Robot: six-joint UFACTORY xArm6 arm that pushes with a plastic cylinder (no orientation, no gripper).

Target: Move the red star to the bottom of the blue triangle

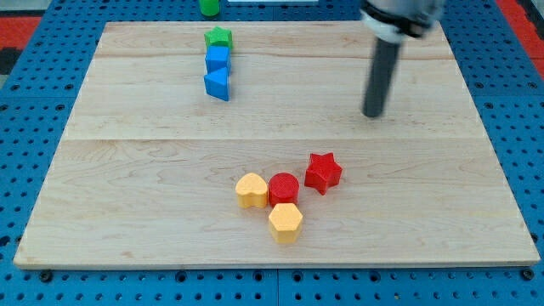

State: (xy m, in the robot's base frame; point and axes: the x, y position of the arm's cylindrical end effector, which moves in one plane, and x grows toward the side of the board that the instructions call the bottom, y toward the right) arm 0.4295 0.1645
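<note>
lying below my tip [372,114]: bare board

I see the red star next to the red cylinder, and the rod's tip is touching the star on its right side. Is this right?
Not quite. The red star does sit beside the red cylinder, but my tip is not touching it. The camera view shows the tip apart from the star, toward the view's top and right of it, over bare board.

Board [153,119] – pale wood, matt, visible grain; red star [323,172] – smooth plastic look; rod [380,75] – dark, matt.
</note>
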